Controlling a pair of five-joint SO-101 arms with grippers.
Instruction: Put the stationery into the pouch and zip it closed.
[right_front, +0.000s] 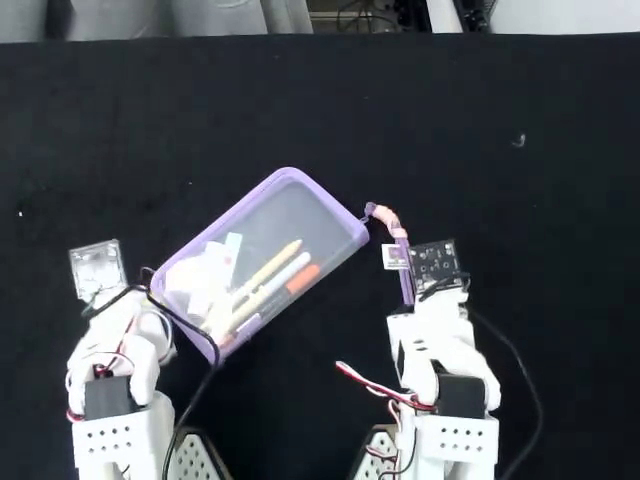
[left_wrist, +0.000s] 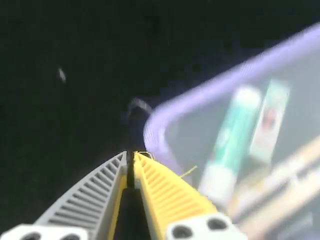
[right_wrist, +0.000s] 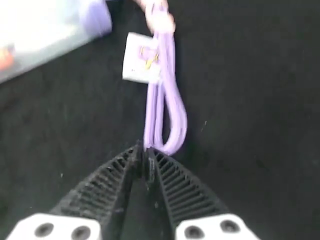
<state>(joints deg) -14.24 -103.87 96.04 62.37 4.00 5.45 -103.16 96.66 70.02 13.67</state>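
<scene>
Right gripper (right_wrist: 145, 155) first, close up: jaws pressed together, pinching the bottom of one purple strap (right_wrist: 165, 100), which loops away from the tips. One white tag (right_wrist: 141, 64) hangs beside the strap, further out. My left gripper (left_wrist: 131, 155) has its jaws squeezed flat too; I can't tell if anything is caught between them. Just beyond its tips sits a corner of the single clear, purple-edged pouch (right_front: 290, 173). Inside it I count three pens (right_front: 270, 272) side by side, plus one green-and-white tube (left_wrist: 232, 135); the rest is too blurred to count. Everything sits on a black tablecloth (right_front: 320, 110), with pale drapes (right_front: 220, 15) past its far edge.
</scene>
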